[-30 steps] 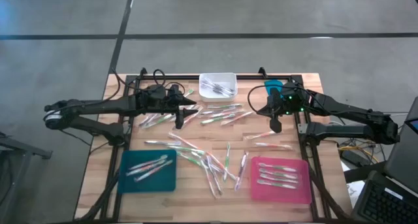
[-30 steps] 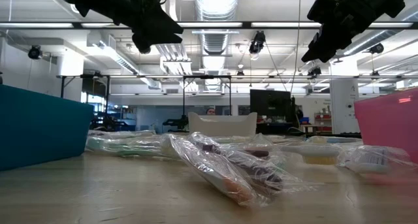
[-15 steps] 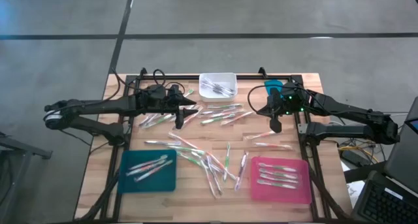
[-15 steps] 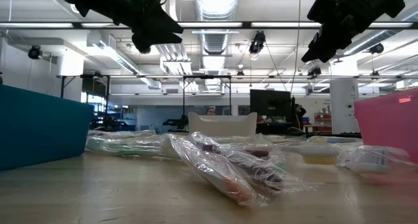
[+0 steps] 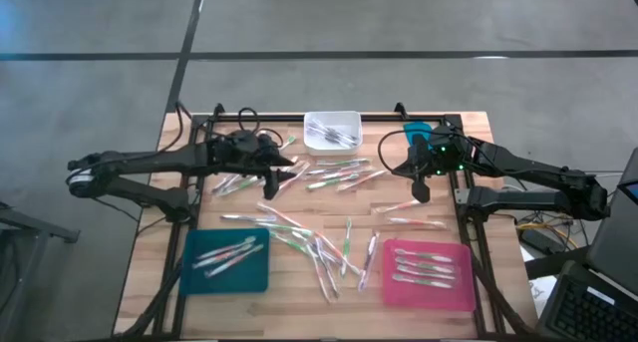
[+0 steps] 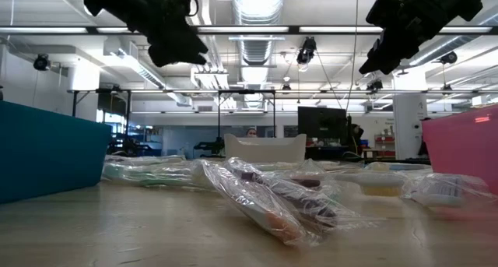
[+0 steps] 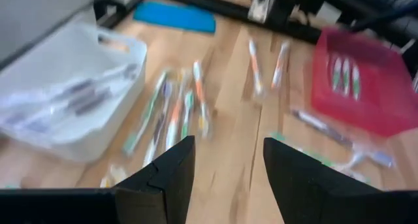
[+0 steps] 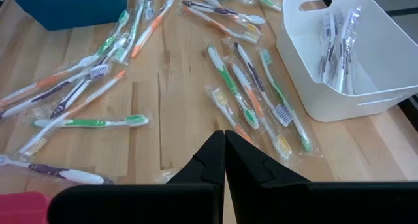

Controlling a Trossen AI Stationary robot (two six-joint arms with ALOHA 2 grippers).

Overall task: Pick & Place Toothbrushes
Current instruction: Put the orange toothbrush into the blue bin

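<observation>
Many thin toothbrushes in clear wrappers lie scattered on the wooden table, a row of them at mid-table and a loose heap nearer the front. My left gripper hovers open above the table's left half, with nothing between its fingers. My right gripper hangs shut and holds nothing above the right half, in its wrist view over the row of toothbrushes. A wrapped toothbrush lies closest in the low view.
A white bin holding a few wrapped toothbrushes stands at the far middle. A teal tray at the front left and a pink tray at the front right each hold a few toothbrushes. A black frame borders the table.
My left gripper has tipped its fingers a little further down while staying in place above the table; its fingers remain open. Nothing on the table has moved.
</observation>
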